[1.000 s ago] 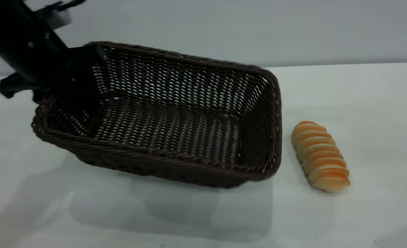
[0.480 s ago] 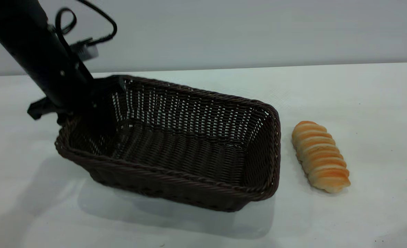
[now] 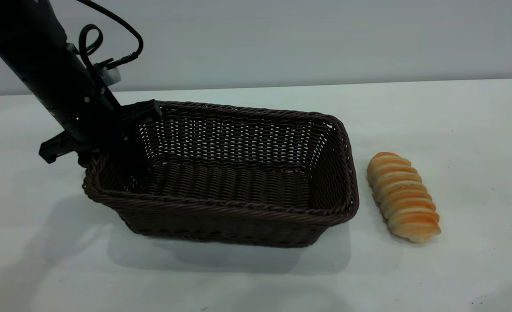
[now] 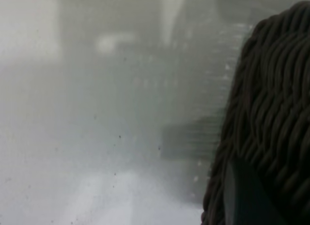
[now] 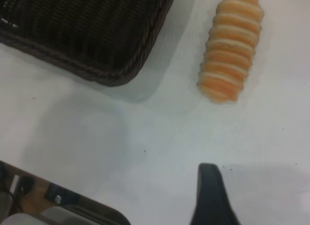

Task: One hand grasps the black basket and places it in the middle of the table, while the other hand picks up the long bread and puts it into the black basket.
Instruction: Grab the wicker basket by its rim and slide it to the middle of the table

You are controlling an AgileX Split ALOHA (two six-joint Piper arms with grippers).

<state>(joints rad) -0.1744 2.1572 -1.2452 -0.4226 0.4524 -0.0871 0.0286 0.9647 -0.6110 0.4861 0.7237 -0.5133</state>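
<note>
The black basket (image 3: 238, 211) is held with its left end slightly off the white table, its long side facing the exterior view. My left gripper (image 3: 123, 141) is shut on the basket's left end wall, one finger inside and one outside. In the left wrist view the woven rim (image 4: 276, 89) fills one side, with a dark finger (image 4: 244, 198) against it. The long bread (image 3: 403, 197) lies on the table just right of the basket, apart from it. In the right wrist view, my right gripper (image 5: 210, 196) hovers over bare table short of the bread (image 5: 232, 45) and a basket corner (image 5: 97, 31).
The white table (image 3: 477, 130) stretches out to the right of the bread and in front of the basket. A grey wall runs along the back edge. The table's near edge, with hardware below it, shows in the right wrist view (image 5: 63, 205).
My left gripper has lowered the tilted basket and swung it slightly right. The basket is still slightly tilted, its left end off the table. The bread has not moved.
</note>
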